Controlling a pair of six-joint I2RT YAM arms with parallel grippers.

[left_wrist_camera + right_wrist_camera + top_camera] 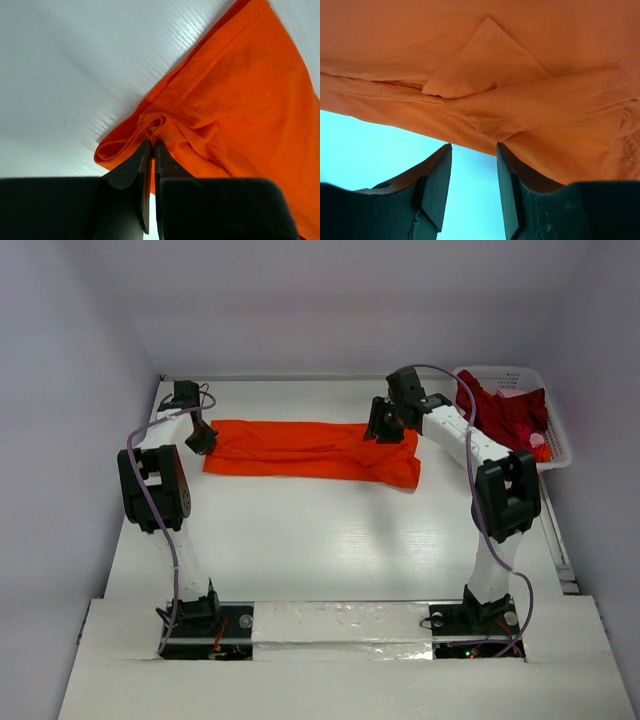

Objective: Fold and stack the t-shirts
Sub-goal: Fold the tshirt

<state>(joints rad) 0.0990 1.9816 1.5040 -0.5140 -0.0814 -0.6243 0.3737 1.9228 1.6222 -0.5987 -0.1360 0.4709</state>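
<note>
Orange tee [300, 448] lies flat across the far half of the table [330, 540] as a long narrow band, looks already doubled lengthwise. Each arm sits at one end, I'd guess so they can lift both ends together for the next fold.

Left gripper [152, 144] is pinched tight on a bunched bit of hem at the tee's left end, w/ cloth puckered right at the tips. So that side is anchored.

Right gripper [472, 146] has its jaws apart w/ nothing between them. It's just short of the right end's stitched edge, where a sleeve corner is flopped over. Prob needs to push in a bit further before closing.

Crimson tees [500, 412] are heaped in the white basket [500, 369] at the far right, waiting their turn.

Room-wise there's lots of bare table btwn the tee and the arm bases, so folding toward the near side is easy. It's tighter on the right, where the arm's forearm runs close beside the basket. The left end sits near the table's left edge and the wall.
</note>
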